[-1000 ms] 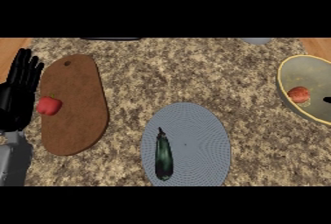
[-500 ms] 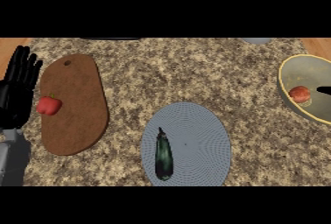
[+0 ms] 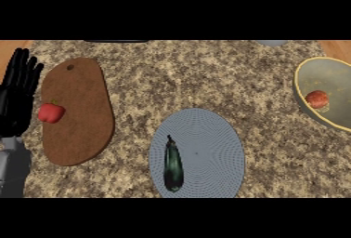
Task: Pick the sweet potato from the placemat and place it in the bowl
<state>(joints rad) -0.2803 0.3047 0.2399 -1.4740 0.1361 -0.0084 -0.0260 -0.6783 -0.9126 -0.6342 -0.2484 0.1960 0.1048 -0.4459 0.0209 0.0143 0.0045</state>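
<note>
Resting inside the bowl (image 3: pixel 310 74) at the counter's (image 3: pixel 205 79) right edge, the sweet potato (image 3: pixel 316 99) appears placed; the task reads as done; no hand touches it. Far left of the bowl, the left hand (image 3: pixel 16 100) idles, fingers straight and holding nothing; the right hand is out of view.

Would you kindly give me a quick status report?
Left hand open, resting at left edge; right hand out of view. Sweet potato in the bowl. Nothing in the way.

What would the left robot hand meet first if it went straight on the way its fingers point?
Probably nothing: the left robot hand points toward the counter's far edge, and that line looks free. The cutting board lies beside it.
</note>
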